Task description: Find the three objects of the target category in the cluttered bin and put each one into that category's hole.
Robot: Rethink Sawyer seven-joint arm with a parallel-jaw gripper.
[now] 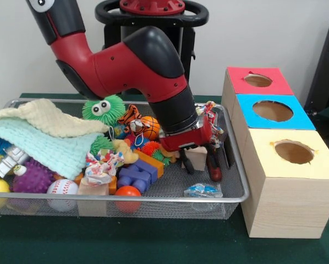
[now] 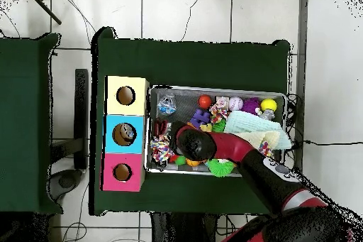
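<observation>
A wire mesh bin [image 1: 170, 198] holds a heap of toys. My gripper [image 1: 201, 170] is down in the bin's right end, its fingers [image 1: 214, 174] on either side of a pale wooden block [image 1: 197, 156] but not shut on it. Right of the bin stand three boxes with round holes, red [image 1: 237, 82], blue [image 1: 302, 118] and yellow [image 1: 263, 159]. In the overhead view the arm [image 2: 213, 147] covers the gripper and block. There the boxes, yellow [image 2: 113, 86], blue [image 2: 112, 122] and red [image 2: 110, 182], lie left of the bin [image 2: 216, 87].
Around the gripper lie a small basketball [image 1: 150, 126], a tiger toy [image 1: 131, 115], an orange block [image 1: 151, 162], a purple block [image 1: 132, 176] and a clear packet [image 1: 202, 191]. Knitted cloths [image 1: 43, 137] cover the left end. A baseball [image 1: 62, 190] and red ball [image 1: 127, 195] lie at the front.
</observation>
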